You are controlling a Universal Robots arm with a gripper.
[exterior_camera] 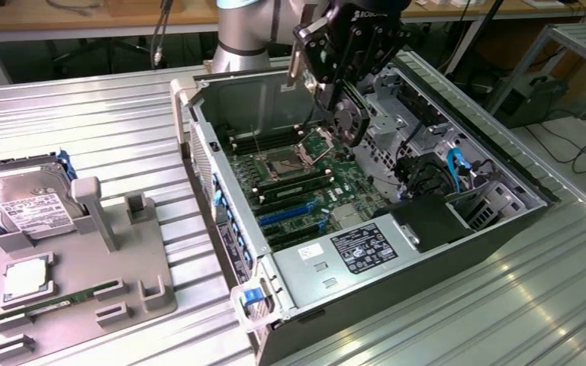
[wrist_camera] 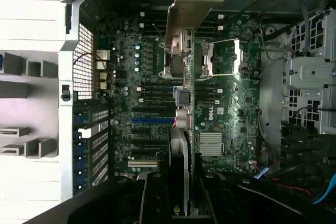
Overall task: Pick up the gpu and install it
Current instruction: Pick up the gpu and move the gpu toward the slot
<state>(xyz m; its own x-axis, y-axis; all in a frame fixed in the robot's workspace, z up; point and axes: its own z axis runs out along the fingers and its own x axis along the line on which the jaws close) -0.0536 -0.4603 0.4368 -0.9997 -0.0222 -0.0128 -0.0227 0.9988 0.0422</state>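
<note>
My gripper (exterior_camera: 339, 85) hangs over the open computer case (exterior_camera: 537, 179), shut on the gpu (exterior_camera: 348, 126). The dark card hangs edge-down from the fingers, its round black fan facing the exterior camera and its silver end bracket (exterior_camera: 295, 67) pointing up toward the rear wall. It is above the motherboard (exterior_camera: 304, 183), around the processor socket, and touches nothing below. In the wrist view the gpu (wrist_camera: 181, 145) appears edge-on, with its bracket (wrist_camera: 186, 9) reaching away from the gripper (wrist_camera: 182, 203). The blue expansion slots (wrist_camera: 149, 120) lie beside the card's line.
A grey parts holder (exterior_camera: 146, 305) on the ribbed metal table at the exterior view's left carries a silver hard drive (exterior_camera: 28, 202), a processor (exterior_camera: 27, 278) and a green memory stick (exterior_camera: 59, 301). Inside the case are a power supply (exterior_camera: 365, 248), drive cages and blue cables (exterior_camera: 454, 171).
</note>
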